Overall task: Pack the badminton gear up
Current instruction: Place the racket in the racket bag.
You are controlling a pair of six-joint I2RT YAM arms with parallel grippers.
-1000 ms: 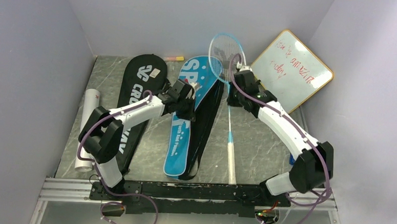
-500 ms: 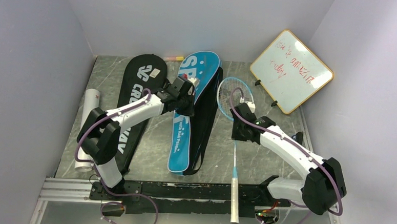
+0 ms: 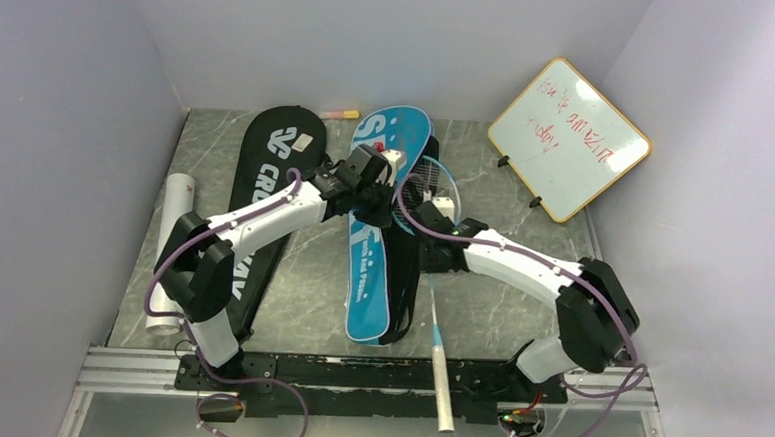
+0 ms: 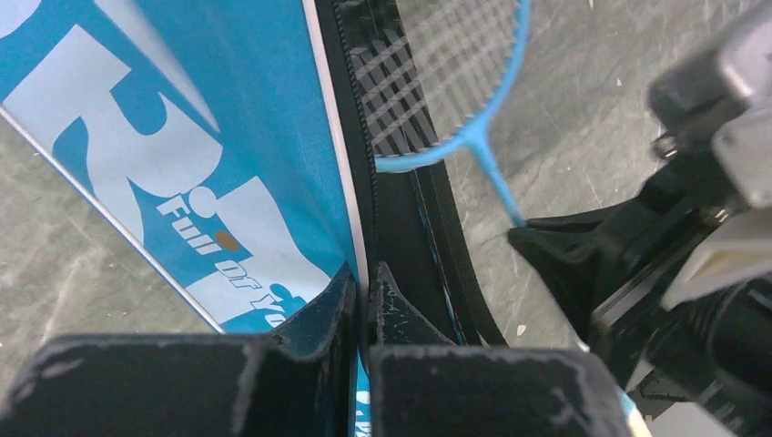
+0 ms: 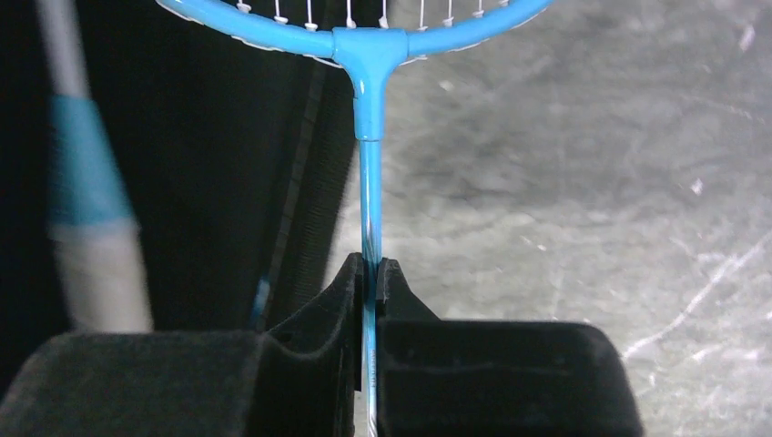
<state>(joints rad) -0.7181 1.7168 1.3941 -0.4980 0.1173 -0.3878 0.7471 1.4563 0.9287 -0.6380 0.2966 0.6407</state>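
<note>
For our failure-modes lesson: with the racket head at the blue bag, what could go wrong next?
The right end effector pinches the racket by its thin shaft, which may slip. Its head could snag the zipper of the blue bag. The left end effector sits close; they might collide.

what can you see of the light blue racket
The light-blue racket has a thin glossy frame, white strings and a T-shaped throat on a slim shaft. Its white handle, blue-banded at the top, points toward the near side. The right gripper is shut on the shaft a little below the throat. The strung head overlaps the black zipped edge of the blue bag.
</note>
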